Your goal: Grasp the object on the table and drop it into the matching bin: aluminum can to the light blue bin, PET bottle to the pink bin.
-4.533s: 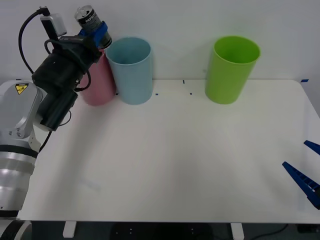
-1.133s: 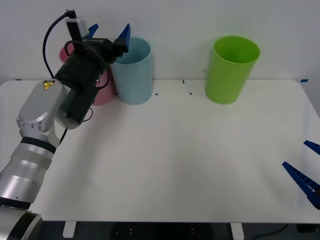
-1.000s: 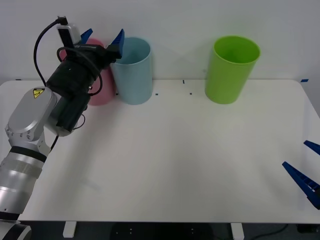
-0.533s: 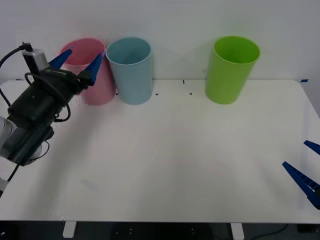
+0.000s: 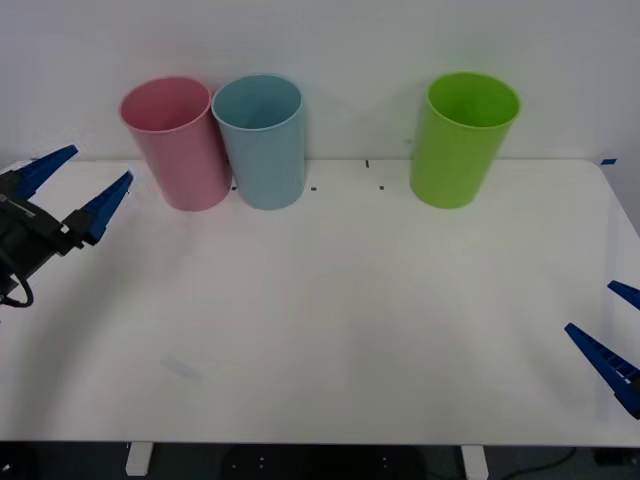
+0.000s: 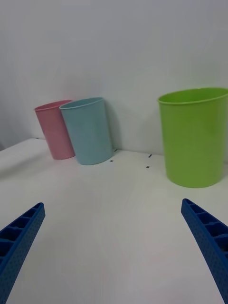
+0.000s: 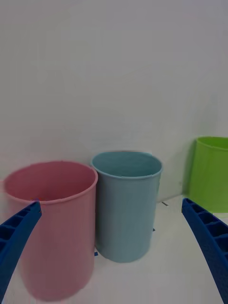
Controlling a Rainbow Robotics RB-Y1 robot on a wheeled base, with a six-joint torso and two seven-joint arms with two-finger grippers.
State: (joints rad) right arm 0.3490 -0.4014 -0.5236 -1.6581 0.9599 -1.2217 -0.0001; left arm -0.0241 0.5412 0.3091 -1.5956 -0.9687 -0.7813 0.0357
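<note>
Withdrawn from the light blue bin (image 5: 261, 140), left pincer (image 5: 76, 191) hangs spread wide, empty, table's (image 5: 350, 320) left edge.

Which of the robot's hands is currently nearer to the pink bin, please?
The left. The left hand hangs open just to the left of the pink bin, at the table's left edge. The right hand sits open at the far right edge, nearer the robot.

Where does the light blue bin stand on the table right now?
In the front view, the light blue bin stands at the table's far left, right beside the pink bin, well apart from the green bin.
</note>
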